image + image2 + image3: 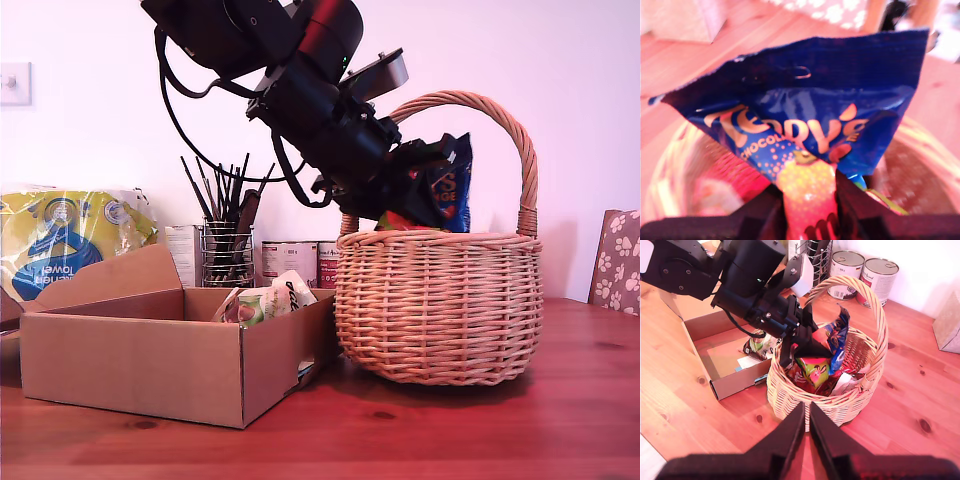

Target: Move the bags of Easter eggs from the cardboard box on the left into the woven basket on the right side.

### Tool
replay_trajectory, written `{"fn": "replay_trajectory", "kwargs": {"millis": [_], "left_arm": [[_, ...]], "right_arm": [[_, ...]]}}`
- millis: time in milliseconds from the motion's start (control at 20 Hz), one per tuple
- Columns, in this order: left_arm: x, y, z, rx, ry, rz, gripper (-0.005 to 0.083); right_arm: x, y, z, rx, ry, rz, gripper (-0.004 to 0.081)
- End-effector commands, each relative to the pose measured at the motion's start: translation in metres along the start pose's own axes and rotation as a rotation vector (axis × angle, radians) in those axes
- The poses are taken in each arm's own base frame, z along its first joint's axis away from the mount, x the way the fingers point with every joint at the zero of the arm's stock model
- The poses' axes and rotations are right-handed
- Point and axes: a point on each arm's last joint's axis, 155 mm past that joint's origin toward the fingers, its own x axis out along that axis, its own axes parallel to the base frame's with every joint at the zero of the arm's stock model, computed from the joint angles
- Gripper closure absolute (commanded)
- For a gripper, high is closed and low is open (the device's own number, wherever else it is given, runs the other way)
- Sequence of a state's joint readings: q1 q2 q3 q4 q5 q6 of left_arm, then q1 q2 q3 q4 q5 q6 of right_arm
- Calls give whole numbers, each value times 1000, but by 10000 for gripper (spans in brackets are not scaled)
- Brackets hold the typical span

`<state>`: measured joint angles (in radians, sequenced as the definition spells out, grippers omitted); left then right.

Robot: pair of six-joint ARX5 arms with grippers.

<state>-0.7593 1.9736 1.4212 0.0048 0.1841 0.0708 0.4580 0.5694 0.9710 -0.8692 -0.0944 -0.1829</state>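
My first gripper [405,190] is shut on a dark navy bag of Easter eggs [445,185], holding it just above the woven basket [440,310] under its arched handle. In the first wrist view the bag [815,100] fills the picture, pinched between the jaws of the first gripper [810,200]. From above, the same bag [840,337] hangs over the basket [830,407], which holds colourful packets [812,370]. A white-cream and green bag [265,300] [757,345] lies in the cardboard box [130,370] [735,382]. My second gripper [806,407] hovers shut, high above the basket's near rim.
Behind the box stand two tins [295,262] [880,277], a wire holder of dark sticks [228,250] and a large yellow-and-blue plastic pack [60,240]. A paw-print chair back [618,260] is at the exterior view's right edge. Everything rests on a wooden table [450,430].
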Motion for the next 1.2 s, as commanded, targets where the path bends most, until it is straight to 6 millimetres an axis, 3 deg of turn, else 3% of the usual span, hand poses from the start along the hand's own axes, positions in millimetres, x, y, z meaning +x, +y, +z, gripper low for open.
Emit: {"fn": "replay_trajectory", "kwargs": {"millis": [0,50,250,450,600,800,850,950,1100,1150], "left_arm": [[4,-6,-4,12,11,-10,73],[1,-7,-4,9,28,-3,27],[-21,-11,2,0,109,-4,31],[-65,-16,19,-8,139,1,51],[-101,-12,17,-15,191,33,115],[-129,18,5,-25,256,118,309],[-133,30,-1,-36,279,134,429],[-135,49,-18,-59,315,144,760],[-134,70,-37,-99,307,121,779],[-133,76,-42,-122,300,111,731]], "right_arm": [[2,0,-5,5,8,-1,781],[2,0,-5,5,8,-1,781],[2,0,-5,5,8,1,781],[2,1,-5,5,8,2,781],[2,1,-5,5,8,2,781],[2,1,-5,5,8,2,781],[2,1,-5,5,8,2,781],[2,1,-5,5,7,2,781],[2,0,-4,5,7,1,781],[2,0,-4,5,7,1,781]]}}
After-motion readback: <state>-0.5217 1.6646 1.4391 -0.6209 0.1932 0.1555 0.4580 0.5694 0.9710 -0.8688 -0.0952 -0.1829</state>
